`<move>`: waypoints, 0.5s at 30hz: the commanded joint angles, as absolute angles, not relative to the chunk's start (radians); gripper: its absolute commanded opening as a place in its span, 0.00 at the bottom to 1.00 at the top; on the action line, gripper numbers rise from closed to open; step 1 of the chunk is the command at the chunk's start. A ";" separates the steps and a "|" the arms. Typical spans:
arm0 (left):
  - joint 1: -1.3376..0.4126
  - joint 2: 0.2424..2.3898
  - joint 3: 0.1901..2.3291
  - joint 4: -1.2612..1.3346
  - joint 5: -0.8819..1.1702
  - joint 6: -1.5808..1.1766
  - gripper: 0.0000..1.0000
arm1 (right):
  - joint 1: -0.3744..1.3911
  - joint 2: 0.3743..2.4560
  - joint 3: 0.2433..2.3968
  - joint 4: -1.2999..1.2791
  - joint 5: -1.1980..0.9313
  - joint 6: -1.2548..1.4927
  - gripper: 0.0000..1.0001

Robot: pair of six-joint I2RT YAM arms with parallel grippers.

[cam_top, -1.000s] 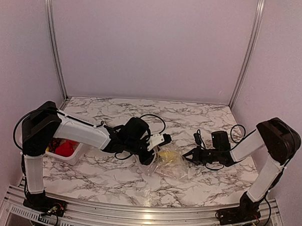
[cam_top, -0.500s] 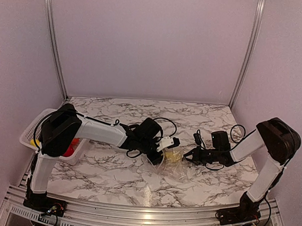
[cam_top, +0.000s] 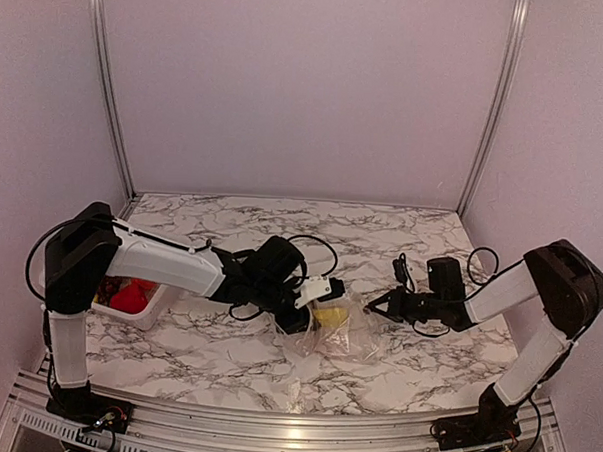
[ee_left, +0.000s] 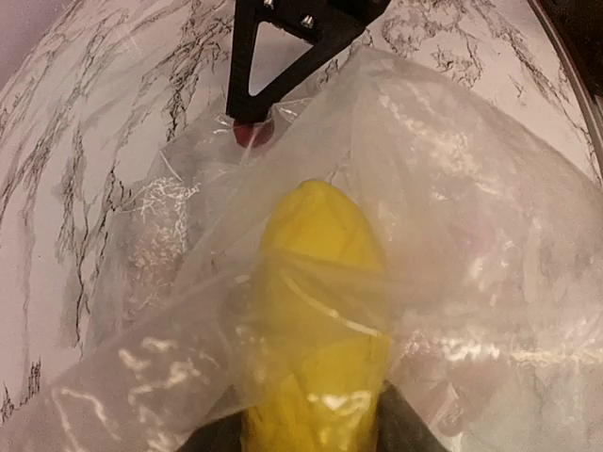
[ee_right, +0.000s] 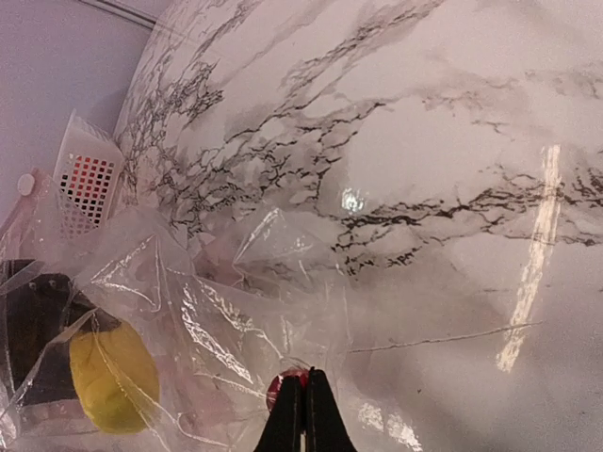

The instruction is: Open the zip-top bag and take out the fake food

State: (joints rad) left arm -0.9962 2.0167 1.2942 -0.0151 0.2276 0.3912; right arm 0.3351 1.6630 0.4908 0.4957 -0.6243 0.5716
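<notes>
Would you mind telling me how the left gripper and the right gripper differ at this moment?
The left gripper has its jaws spread either side of the yellow piece inside the zip-top bag; the right gripper is shut, pinching the bag's plastic. The left one reaches in from the basket side, the right from the opposite side. Both work on the same bag.

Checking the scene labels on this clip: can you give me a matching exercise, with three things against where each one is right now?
Things:
1. yellow toy
2. red toy
3. right fingers

Places:
A. in the white basket
B. pinched shut on the bag
C. inside the bag

Pairs: 1-C; 2-A; 3-B
</notes>
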 commanded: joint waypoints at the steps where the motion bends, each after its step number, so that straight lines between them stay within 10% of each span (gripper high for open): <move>1: -1.001 1.880 1.245 0.078 0.251 0.347 0.21 | 0.322 1.624 0.482 0.455 -0.538 0.563 0.00; 15: -0.975 1.580 0.947 0.235 0.140 0.245 0.25 | 0.197 1.490 0.426 0.419 -0.480 0.572 0.00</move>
